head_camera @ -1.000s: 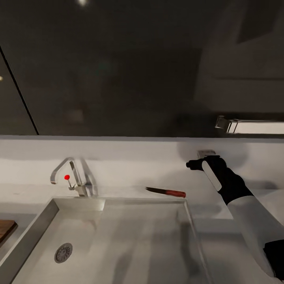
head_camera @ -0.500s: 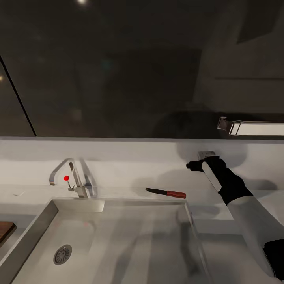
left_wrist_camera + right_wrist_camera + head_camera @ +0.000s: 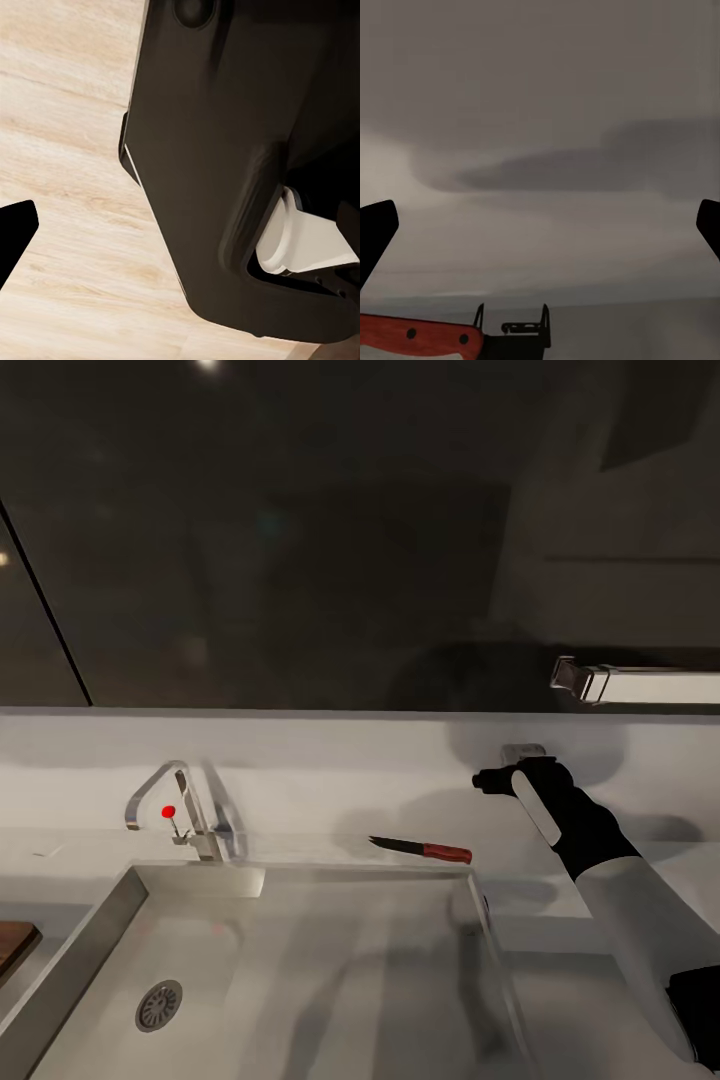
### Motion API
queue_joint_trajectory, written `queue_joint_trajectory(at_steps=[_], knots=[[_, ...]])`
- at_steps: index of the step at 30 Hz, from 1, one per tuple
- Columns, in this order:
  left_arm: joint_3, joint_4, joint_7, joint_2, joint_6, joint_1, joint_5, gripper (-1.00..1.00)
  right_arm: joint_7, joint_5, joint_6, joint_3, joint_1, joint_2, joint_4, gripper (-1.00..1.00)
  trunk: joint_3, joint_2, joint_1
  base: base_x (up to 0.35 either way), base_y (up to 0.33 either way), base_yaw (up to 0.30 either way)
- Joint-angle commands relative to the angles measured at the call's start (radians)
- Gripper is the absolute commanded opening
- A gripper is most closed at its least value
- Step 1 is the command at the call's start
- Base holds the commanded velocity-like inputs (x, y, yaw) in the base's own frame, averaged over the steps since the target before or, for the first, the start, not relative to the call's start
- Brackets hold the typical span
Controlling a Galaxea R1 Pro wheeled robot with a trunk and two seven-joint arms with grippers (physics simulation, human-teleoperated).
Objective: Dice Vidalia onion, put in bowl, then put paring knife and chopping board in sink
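The paring knife (image 3: 420,848) lies flat on the countertop (image 3: 300,800), just behind the sink (image 3: 300,960) rim, red handle pointing away from the tap (image 3: 185,810). Between a second ago and half a second ago the whole picture slid slightly, so that was the camera; since then nothing has shifted at all. The right gripper (image 3: 487,779) hangs beyond the sink's far corner, above and past the knife handle, exactly where it hung a second ago. In the right wrist view its two fingertips (image 3: 375,232) sit at opposite edges, so the jaws are spread wide and empty, with the knife handle (image 3: 420,337) low in frame. My read: a pause before dropping onto the handle. A corner of the chopping board (image 3: 15,945) shows beside the sink, on the tap side. The left gripper's state I cannot tell; its camera faces dark robot casing (image 3: 225,150) over a wooden floor (image 3: 67,150).
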Motion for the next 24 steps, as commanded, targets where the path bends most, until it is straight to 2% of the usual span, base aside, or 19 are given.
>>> queue_joint_trajectory(at_steps=[1, 8, 11, 19, 24], knots=[[-0.006, 0.003, 0.0, -0.001, -0.005, -0.001, 0.003, 1.0, -0.01, -0.011, 0.002, 0.004, -0.001, -0.001, -0.001, 1.0, -0.002, -0.002, 0.001, 0.0, 0.0, 0.0], [-0.006, 0.003, 0.0, -0.001, -0.005, -0.001, 0.003, 1.0, -0.008, -0.012, -0.006, 0.008, -0.001, 0.002, 0.038, 1.0, -0.002, -0.002, 0.001, 0.0, 0.0, 0.0], [-0.006, 0.003, 0.0, 0.0, -0.005, -0.001, 0.003, 1.0, -0.006, -0.013, -0.033, 0.014, -0.001, 0.006, 0.068, 1.0, -0.002, -0.002, 0.001, 0.0, 0.0, 0.0], [-0.006, 0.003, 0.0, 0.0, -0.005, -0.001, 0.003, 1.0, -0.005, -0.013, -0.091, 0.074, -0.001, 0.025, 0.133, 1.0, -0.002, -0.002, 0.001, 0.0, 0.0, 0.0], [-0.006, 0.003, 0.0, 0.0, -0.005, -0.001, 0.003, 1.0, -0.004, -0.013, -0.101, 0.086, -0.001, 0.031, 0.143, 1.0, -0.002, -0.002, 0.001, 0.0, 0.0, 0.0]])
